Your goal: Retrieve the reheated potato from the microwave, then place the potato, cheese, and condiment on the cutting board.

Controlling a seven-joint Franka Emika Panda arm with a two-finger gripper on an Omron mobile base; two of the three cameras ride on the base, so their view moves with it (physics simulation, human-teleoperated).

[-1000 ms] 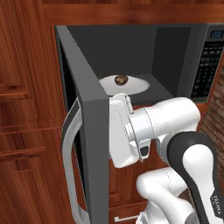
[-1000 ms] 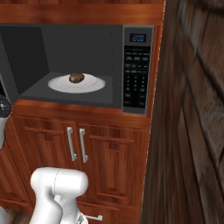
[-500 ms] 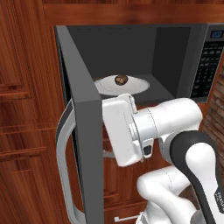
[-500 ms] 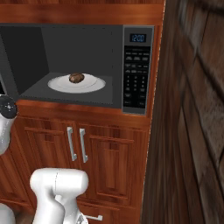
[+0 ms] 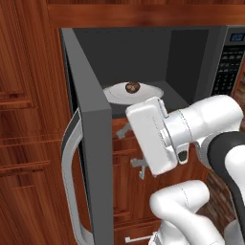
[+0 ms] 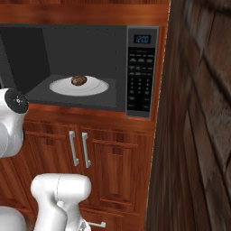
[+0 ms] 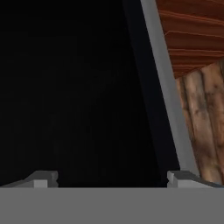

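Potato (image 6: 79, 80) on its white plate (image 6: 97, 86) in the open microwave (image 6: 142, 67) looks light, firm, rounded; gripper (image 7: 111, 178), spread wide, should pinch across its middle

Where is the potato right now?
The potato sits on a white plate inside the open microwave, left of its button panel in the right base view, above the wooden cabinet doors.
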